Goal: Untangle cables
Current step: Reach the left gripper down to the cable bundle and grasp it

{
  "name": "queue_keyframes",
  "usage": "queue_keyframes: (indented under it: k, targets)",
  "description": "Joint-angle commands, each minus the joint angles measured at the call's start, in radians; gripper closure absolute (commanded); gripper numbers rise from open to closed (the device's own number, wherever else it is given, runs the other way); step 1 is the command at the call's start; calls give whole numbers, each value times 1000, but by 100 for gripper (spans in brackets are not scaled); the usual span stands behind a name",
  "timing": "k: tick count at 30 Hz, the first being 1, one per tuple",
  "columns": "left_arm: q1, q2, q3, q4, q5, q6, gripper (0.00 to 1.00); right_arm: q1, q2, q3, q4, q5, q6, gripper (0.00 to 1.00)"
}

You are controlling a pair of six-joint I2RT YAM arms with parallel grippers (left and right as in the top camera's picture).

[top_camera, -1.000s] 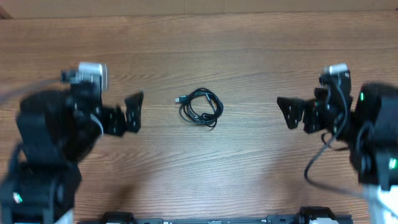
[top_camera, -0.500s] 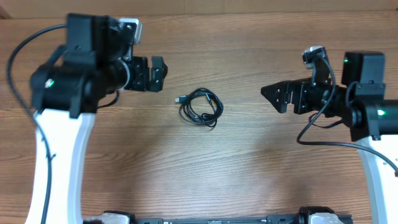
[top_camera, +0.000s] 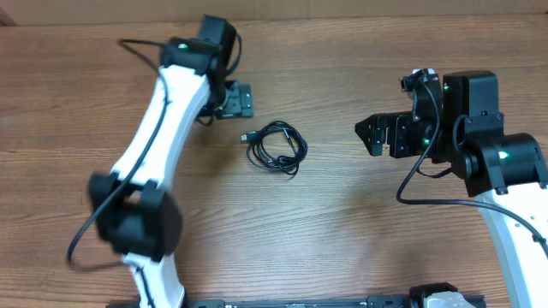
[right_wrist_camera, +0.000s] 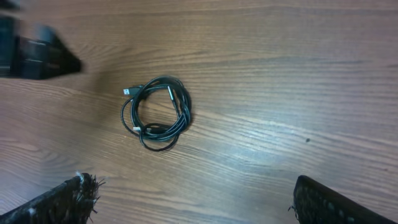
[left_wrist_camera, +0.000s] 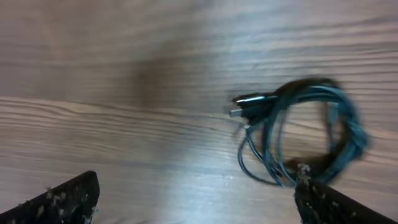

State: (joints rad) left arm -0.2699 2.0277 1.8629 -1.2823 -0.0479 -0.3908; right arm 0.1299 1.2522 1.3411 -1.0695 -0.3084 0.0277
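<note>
Overhead, the cables [top_camera: 276,147] lie in one small coil at mid-bench [top_camera: 342,248], with a plug end [top_camera: 246,137] poking out on the left arm's side. The left claw [top_camera: 235,100] hovers near that plug, spread wide and empty. The right claw [top_camera: 370,137] sits well apart, also spread. It is probably best to pinch the free plug with the left, pin the far loop with the right, and pull apart slowly.

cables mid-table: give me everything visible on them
The cables are thin black cord wound into a small, loose, roughly round coil with strands crossing. One small plug sticks out at the coil's edge. The coil lies flat on the wooden table, touched by nothing else, not yet untangled.
</note>
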Motion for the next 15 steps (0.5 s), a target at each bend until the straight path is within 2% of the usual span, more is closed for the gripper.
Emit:
queue_keyframes:
  k: [1, 8, 15]
  targets:
    - [-6, 98, 18, 4, 54, -36, 2, 2, -3, 22, -8, -27, 25, 0]
    - [-12, 203, 17, 25, 129, -26, 3, 2, -3, 22, -18, -29, 25, 0]
    - [-29, 201, 26, 79, 340, 142, 7, 2, -3, 21, -22, -29, 25, 0]
